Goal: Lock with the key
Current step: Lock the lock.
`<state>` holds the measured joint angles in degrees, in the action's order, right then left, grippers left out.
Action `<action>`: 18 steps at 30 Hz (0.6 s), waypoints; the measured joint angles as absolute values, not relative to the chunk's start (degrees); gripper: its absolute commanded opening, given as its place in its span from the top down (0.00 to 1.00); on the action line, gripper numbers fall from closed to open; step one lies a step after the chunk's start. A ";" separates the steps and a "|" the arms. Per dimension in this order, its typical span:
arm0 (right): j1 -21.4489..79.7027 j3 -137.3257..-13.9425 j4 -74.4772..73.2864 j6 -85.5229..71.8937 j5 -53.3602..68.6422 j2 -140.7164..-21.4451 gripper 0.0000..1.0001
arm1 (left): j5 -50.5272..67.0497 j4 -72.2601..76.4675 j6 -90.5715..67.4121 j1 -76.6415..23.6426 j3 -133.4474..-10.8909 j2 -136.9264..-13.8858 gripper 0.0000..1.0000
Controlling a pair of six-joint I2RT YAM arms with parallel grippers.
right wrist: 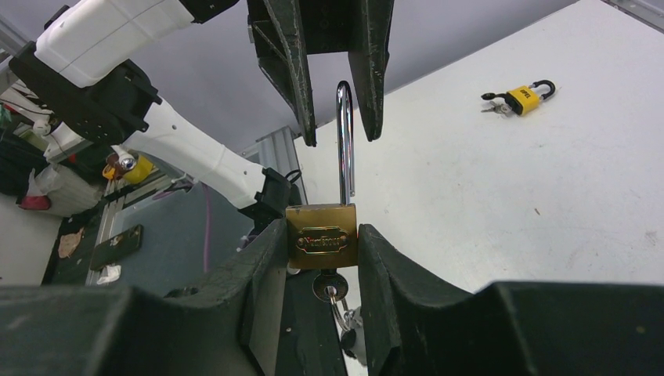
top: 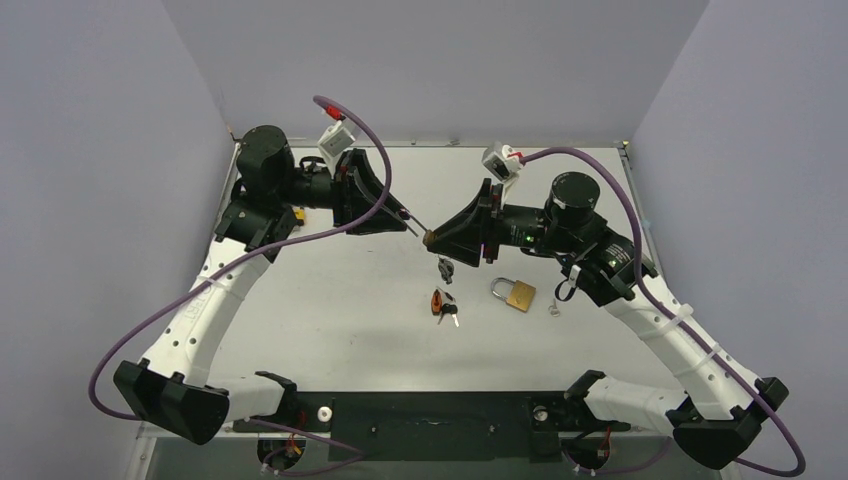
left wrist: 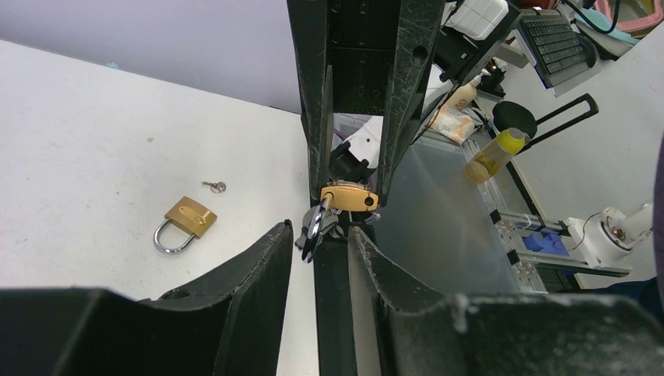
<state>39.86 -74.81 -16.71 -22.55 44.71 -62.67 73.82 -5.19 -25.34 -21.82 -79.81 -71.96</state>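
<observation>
My right gripper (right wrist: pixel 321 239) is shut on the body of a brass padlock (right wrist: pixel 321 235) and holds it in the air above mid-table (top: pixel 430 238). The padlock's steel shackle (right wrist: pixel 344 141) stands open. A key (right wrist: pixel 329 287) sits in the keyhole, with a ring of keys (top: pixel 445 268) hanging below. My left gripper (left wrist: pixel 319 229) faces the right one and is open. Its fingers (right wrist: pixel 286 70) stand on either side of the shackle's end without touching it. In the left wrist view the padlock (left wrist: pixel 350 197) shows end on, its shackle (left wrist: pixel 317 223) pointing at the camera.
A second brass padlock (top: pixel 516 293) lies on the table below the grippers, with a small loose key (top: pixel 553 310) to its right and an orange-tagged key bunch (top: pixel 440 303) to its left. A yellow padlock (right wrist: pixel 523 97) with keys lies near the far left, behind the left arm.
</observation>
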 measured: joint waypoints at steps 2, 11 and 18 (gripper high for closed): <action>39.86 -74.81 -16.99 -22.28 44.38 -62.76 1.00 | 73.71 -5.85 -24.95 -21.82 -79.90 -72.10 0.72; 39.86 -74.81 -18.33 -20.88 43.68 -62.85 1.00 | 72.82 -8.84 -22.81 -21.82 -81.28 -72.25 0.77; 39.86 -74.81 -19.03 -20.10 43.03 -63.66 1.00 | 71.68 -11.84 -20.69 -22.24 -81.62 -72.99 0.90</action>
<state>39.86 -74.81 -19.03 -20.10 43.03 -63.66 71.68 -11.84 -20.69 -22.24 -81.62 -72.99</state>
